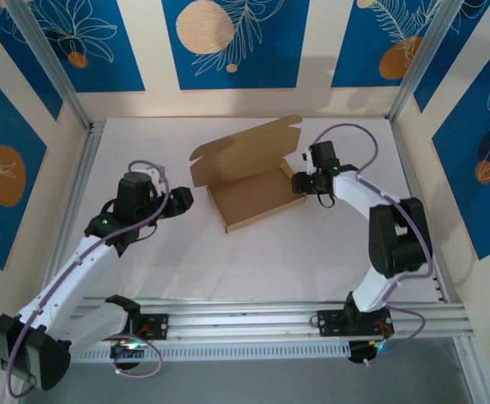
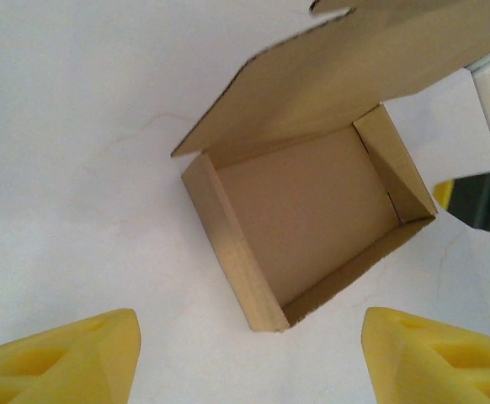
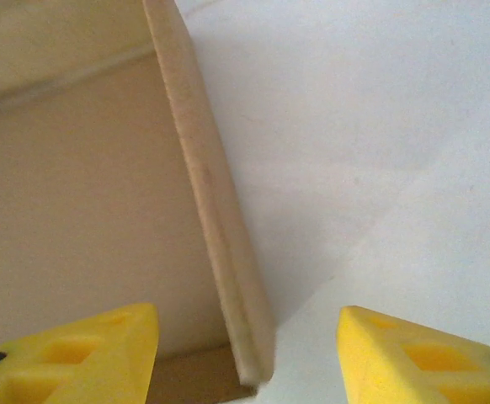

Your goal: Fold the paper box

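The paper box [image 1: 252, 195] lies mid-table as a shallow brown cardboard tray, its lid flap [image 1: 247, 146] standing open at the back. My left gripper [image 1: 183, 199] hovers open a short way left of the tray, touching nothing. In the left wrist view the box [image 2: 308, 220] shows its bare inside, and the near corner points between my wide-set fingers [image 2: 70, 360] of the left gripper [image 2: 249, 364]. My right gripper [image 1: 300, 182] is at the tray's right wall. In the right wrist view that gripper [image 3: 247, 358] is open, straddling the end of the side wall [image 3: 220, 227].
The white tabletop [image 1: 312, 261] is bounded by aluminium rails [image 1: 253, 318] at the near edge and by patterned blue-and-cream walls on the other sides. Part of the right arm [image 2: 481, 200] shows at the right edge of the left wrist view.
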`<state>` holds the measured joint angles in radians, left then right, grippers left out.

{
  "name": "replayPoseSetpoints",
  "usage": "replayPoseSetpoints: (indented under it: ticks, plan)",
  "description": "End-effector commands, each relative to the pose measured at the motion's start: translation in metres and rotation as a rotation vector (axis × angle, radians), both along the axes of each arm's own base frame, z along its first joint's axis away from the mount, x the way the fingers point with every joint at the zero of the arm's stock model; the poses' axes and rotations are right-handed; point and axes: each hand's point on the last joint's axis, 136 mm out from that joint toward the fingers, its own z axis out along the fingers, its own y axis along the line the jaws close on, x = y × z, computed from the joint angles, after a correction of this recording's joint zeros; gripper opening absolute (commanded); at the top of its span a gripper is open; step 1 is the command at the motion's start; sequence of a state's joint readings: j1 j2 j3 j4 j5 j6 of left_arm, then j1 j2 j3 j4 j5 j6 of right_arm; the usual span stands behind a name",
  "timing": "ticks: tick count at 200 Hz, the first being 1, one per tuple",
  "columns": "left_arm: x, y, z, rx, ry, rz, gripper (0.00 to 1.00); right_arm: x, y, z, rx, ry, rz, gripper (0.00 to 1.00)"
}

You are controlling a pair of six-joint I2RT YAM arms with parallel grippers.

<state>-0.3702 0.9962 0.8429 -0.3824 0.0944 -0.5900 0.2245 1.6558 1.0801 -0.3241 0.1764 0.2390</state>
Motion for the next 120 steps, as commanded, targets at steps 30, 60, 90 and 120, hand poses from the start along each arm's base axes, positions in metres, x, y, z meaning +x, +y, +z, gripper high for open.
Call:
replayPoseSetpoints:
  ticks: [30,60,90,120]
  plan:
    - [0.033,0.012,0.021,0.053,-0.048,0.054,0.71,-0.008,0.003,-0.009,0.141,0.055,-0.130,0.58]
    - [0.038,0.019,0.035,0.078,-0.081,0.081,0.72,0.007,0.008,-0.013,0.121,0.083,-0.061,0.58]
    - [0.034,0.032,0.044,0.093,-0.097,0.125,0.72,0.017,0.020,-0.034,0.059,0.165,-0.024,0.53]
    - [0.025,0.036,0.047,0.092,-0.104,0.131,0.72,0.014,0.033,-0.048,0.046,0.202,-0.048,0.44]
